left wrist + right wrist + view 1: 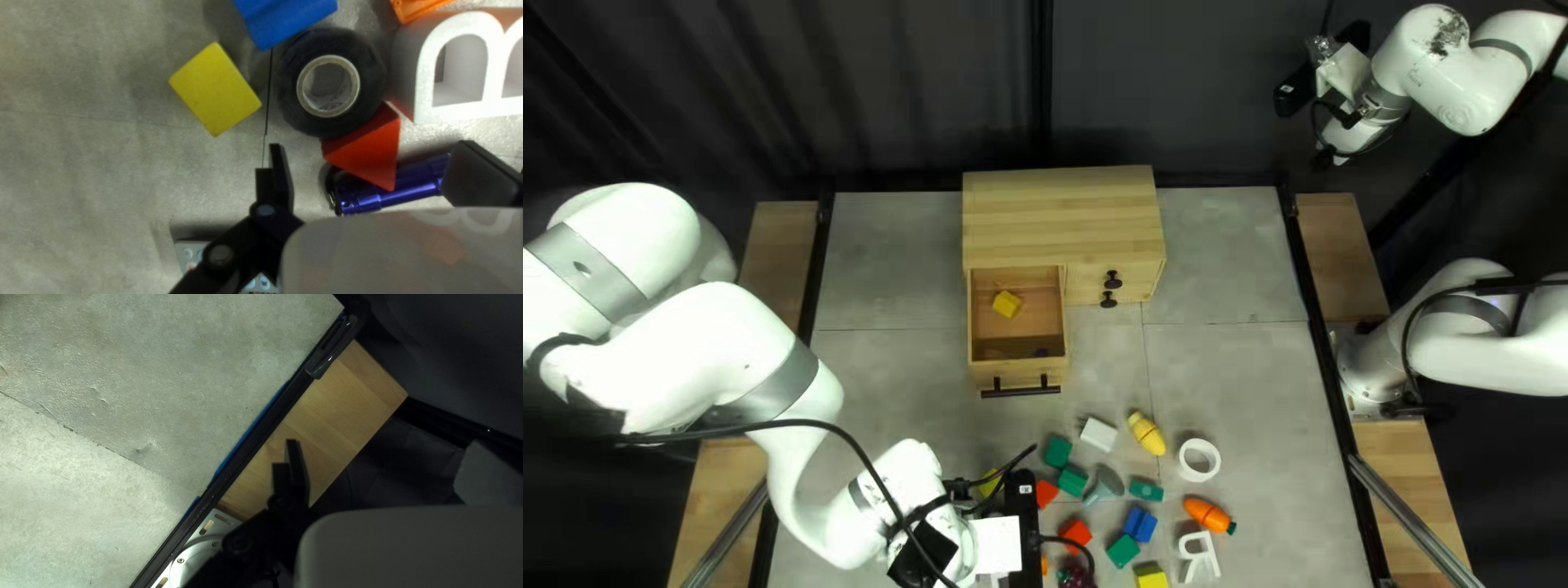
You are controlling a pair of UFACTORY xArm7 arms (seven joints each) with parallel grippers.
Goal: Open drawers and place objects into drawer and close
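Note:
The wooden cabinet (1062, 212) has its left drawer (1016, 346) pulled out, a yellow block (1006, 304) inside; the right-hand drawers (1087, 285) are closed. My left gripper (1025, 531) is low among the toys at the near edge. In the left wrist view that gripper (373, 152) is open over a red triangular block (370, 149) and a blue-purple flashlight (408, 185), touching neither visibly. Ahead lie a black tape roll (372, 81), a yellow block (215, 90) and a white letter B (425, 81). My right gripper (1325, 65), raised at the top right, is open and empty in its wrist view (382, 446).
Several loose toys lie near the front, among them a toy corn (1147, 433), a white ring (1184, 462), a carrot (1207, 513) and a white letter R (1198, 550). A remote (188, 251) is partly under my left gripper. The table's black rail (256, 434) shows below my right gripper.

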